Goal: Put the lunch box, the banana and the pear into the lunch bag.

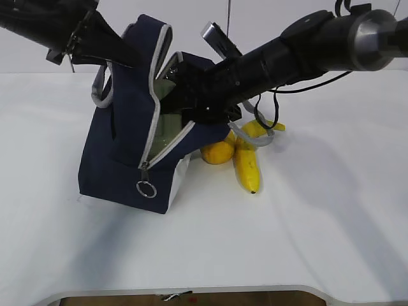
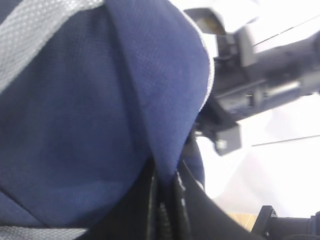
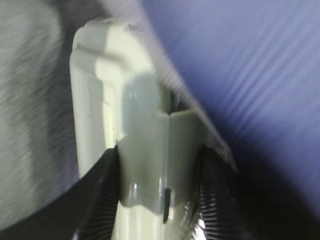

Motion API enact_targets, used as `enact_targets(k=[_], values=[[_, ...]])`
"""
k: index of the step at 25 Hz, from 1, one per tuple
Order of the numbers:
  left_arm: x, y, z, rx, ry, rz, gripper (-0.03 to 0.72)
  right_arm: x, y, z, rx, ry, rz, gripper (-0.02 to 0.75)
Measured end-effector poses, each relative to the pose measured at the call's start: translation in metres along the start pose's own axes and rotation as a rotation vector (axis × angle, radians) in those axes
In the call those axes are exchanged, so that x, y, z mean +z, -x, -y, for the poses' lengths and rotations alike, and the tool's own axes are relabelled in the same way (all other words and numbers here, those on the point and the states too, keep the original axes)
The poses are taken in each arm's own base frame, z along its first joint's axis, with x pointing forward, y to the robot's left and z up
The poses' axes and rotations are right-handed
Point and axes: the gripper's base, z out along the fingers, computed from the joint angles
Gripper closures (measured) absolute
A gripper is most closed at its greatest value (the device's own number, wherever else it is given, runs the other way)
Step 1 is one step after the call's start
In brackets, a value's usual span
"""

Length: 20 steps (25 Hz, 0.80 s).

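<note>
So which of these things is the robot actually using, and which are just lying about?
Part of the job:
- lunch bag, held open by the left gripper
- lunch box, in the right gripper, going into the bag
- banana, waiting on the table
- pear, beside the banana

Just lying about:
- nothing else, only the white table

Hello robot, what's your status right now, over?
Left gripper shut on lunch bag flap, holding it open. Right gripper inside the bag, shut on lunch box. Banana, pear on table beside the bag.
</note>
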Motion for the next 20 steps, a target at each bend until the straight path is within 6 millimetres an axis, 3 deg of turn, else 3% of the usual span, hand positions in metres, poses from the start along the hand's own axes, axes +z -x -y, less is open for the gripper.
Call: enact_targets(k=[8, 20], values=[[0.000, 0.000, 0.000, 0.002, 0.000, 0.000, 0.676, 0.017, 0.001, 0.018, 0.074, 0.003, 0.006, 0.348], [0.000, 0.000, 0.000, 0.004, 0.003, -0.002, 0.676, 0.018, -0.001, 0.021, 0.108, -0.019, -0.030, 0.307]])
